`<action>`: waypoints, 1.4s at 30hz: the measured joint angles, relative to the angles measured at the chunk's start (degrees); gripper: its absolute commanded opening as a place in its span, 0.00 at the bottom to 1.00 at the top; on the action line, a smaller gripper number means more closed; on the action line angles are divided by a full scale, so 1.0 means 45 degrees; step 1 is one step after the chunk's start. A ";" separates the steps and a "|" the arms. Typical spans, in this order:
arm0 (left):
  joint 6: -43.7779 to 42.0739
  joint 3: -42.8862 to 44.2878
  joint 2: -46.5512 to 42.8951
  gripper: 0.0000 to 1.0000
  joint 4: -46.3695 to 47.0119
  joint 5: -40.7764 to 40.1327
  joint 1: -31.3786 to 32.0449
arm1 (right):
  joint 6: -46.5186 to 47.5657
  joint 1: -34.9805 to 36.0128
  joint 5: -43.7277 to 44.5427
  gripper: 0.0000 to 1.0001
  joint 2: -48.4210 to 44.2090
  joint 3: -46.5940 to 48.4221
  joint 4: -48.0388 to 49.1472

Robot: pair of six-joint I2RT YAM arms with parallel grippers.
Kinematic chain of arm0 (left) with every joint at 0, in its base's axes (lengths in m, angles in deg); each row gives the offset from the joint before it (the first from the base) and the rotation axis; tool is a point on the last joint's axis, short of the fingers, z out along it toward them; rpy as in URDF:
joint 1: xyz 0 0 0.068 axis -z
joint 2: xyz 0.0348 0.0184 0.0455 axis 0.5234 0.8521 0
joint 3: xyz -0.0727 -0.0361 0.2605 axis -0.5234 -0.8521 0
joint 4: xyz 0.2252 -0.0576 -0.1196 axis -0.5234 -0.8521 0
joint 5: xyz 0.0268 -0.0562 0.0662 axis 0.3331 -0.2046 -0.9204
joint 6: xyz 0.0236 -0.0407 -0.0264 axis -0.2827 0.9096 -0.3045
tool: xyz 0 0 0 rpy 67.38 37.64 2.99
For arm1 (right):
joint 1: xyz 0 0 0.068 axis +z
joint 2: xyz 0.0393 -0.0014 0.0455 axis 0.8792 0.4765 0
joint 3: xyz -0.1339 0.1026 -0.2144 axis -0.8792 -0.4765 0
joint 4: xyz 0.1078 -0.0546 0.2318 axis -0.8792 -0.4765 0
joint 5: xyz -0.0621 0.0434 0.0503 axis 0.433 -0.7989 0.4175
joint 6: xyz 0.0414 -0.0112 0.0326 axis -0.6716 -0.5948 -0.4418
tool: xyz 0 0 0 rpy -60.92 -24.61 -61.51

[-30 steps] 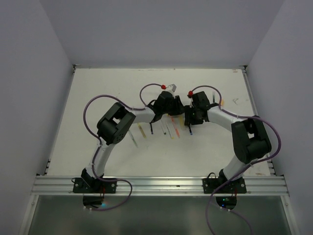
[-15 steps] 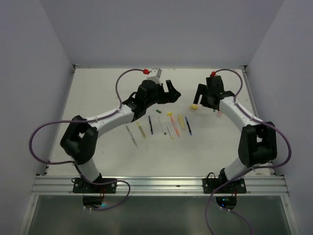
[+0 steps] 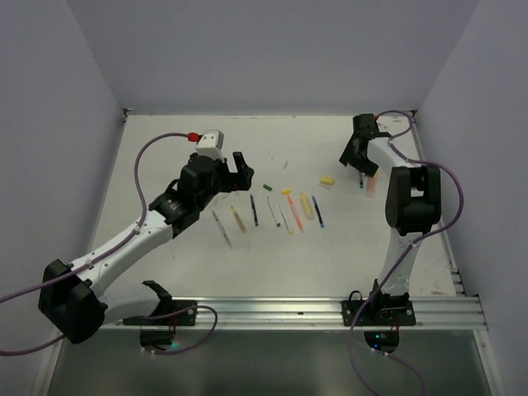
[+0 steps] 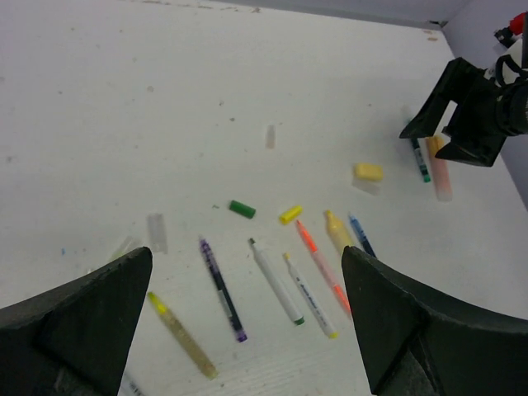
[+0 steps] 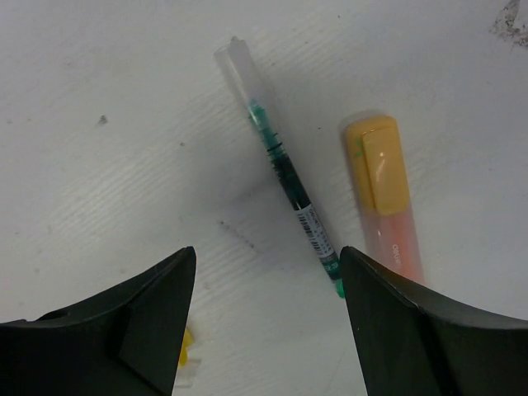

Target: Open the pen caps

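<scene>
- The left gripper (image 3: 245, 167) is no longer above the row of pens (image 3: 280, 210). It now hangs off the row's far-left end, jaws wide apart.
- The left arm's elbow (image 3: 70, 301) now sits well to the near-left of the row.
- The right gripper (image 3: 355, 161) is now far right of the row, fingers spread over a green pen (image 5: 285, 169) and an orange highlighter (image 5: 384, 194).
- The yellow cap (image 3: 327, 180), at the right gripper's fingertips half a second ago, now lies alone on the table (image 3: 371, 239), just beyond the row's right end.
- The row, covered by both grippers a second ago, is uncovered.
</scene>
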 measured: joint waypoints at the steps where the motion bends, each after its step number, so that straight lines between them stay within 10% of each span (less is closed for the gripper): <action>1: -0.0083 -0.0204 -0.0325 1.00 -0.0204 -0.0165 -0.0058 | -0.0034 -0.0087 0.0000 0.73 0.0223 0.0049 -0.0024; 8: -0.0296 -0.1025 -0.1719 1.00 -0.1030 -0.0874 -0.0209 | 0.0015 -0.0423 -0.0180 0.65 0.1132 0.0117 -0.0121; 21: -0.0296 -0.1219 -0.1661 1.00 -0.1331 -0.0646 -0.0257 | 0.1719 -0.0505 -0.1321 0.00 0.1457 0.0529 0.0253; 30: -0.0301 -0.0515 -0.0908 1.00 -0.1239 0.0597 -0.0262 | 0.3332 0.0311 -0.2161 0.00 0.0175 -0.0107 0.0714; 42: 0.0151 0.2390 0.1088 0.97 -0.0588 0.3322 -0.0282 | 0.4852 0.4313 -0.4405 0.00 -0.6751 -0.3279 0.2919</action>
